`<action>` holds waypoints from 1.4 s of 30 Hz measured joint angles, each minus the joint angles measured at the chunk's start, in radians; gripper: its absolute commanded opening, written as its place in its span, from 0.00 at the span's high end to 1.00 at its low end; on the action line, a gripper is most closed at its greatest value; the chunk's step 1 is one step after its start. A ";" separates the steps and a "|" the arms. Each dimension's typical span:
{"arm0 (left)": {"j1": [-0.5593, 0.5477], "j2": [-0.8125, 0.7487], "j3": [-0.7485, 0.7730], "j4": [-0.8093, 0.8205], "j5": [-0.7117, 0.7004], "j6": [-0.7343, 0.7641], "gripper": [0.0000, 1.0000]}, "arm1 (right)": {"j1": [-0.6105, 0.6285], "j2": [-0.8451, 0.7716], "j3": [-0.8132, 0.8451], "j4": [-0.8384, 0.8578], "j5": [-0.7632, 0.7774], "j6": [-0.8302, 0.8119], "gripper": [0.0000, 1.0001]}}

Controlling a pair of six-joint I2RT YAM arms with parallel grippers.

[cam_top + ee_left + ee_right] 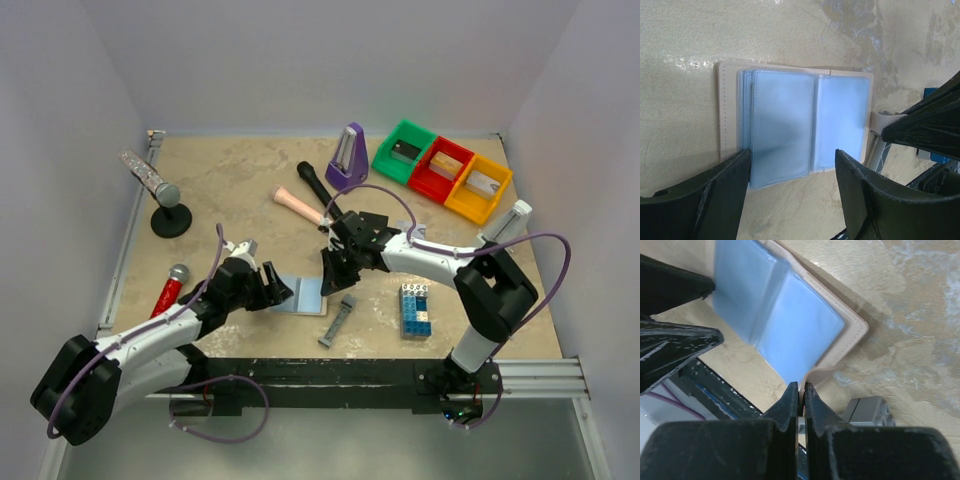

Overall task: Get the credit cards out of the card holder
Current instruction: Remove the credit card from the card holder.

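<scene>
While the card holder (pixel 303 294) lay open just 6 o'clock of the table (pixel 230 185) centre, no credit cards showed in it; likely emptied. Left end effector (pixel 792 160) gaped empty over its edge; right end effector (pixel 801 390), closed tight, pinched its pale corner.

- We can read no text, label, brand or number anywhere.
- The toy brick stack (pixel 415 309), to the right of the right gripper (pixel 801 386), may carry marks; they are too small for us to read.

Left gripper (pixel 792 156) agape — right gripper (pixel 801 389) pinched shut.
</scene>
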State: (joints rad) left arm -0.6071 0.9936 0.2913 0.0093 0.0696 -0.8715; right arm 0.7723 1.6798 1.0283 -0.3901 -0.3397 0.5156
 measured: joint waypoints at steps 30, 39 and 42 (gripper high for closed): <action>0.000 0.106 -0.017 0.241 0.231 0.000 0.29 | 0.000 -0.037 0.015 0.048 -0.150 0.000 1.00; 0.000 0.106 -0.017 0.347 0.298 -0.004 0.29 | 0.000 -0.034 0.014 0.058 -0.150 0.000 1.00; 0.000 0.109 -0.017 0.376 0.316 -0.008 0.29 | 0.000 -0.032 0.009 0.063 -0.150 0.000 1.00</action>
State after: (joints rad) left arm -0.6071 1.1023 0.2745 0.3851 0.3855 -0.8795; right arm 0.7723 1.6482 1.0370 -0.3267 -0.4892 0.5159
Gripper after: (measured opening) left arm 0.712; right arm 0.037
